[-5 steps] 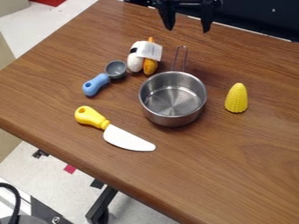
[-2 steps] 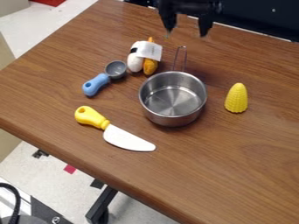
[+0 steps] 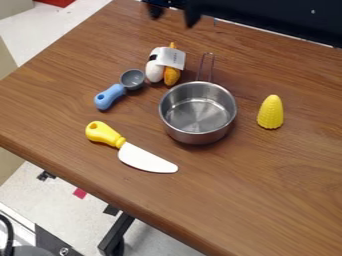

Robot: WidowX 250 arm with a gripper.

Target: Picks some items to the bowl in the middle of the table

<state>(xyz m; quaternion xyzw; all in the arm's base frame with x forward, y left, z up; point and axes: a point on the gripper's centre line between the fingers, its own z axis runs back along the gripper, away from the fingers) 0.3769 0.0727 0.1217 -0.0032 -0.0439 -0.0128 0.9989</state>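
The gripper (image 3: 174, 19) was at the top edge, blurred, its upper part cut off by the edge. Its two fingers (image 3: 192, 16) stood apart with a gap between them, above the far side of the table (image 3: 267, 195). The table ran out of view at the right and bottom, and a black cable (image 3: 9, 232) was cut off at the lower left. A pale tag (image 3: 172, 58) hid part of the white and orange toy (image 3: 172, 76); its print was too small to make out.

There was one metal bowl (image 3: 197, 117), upright near the middle of the table, with one wire handle (image 3: 212, 67) pointing toward the far edge. Four items lay or stood around it, all outside: one toy beyond its left side, whether touching the rim I could not tell; one scoop (image 3: 111, 96) with a blue handle, its grey cup just beside the toy; one knife (image 3: 145, 160) with a yellow handle and white blade, lying nearer the front edge; and one yellow corn cob (image 3: 270, 114), upright to the right.
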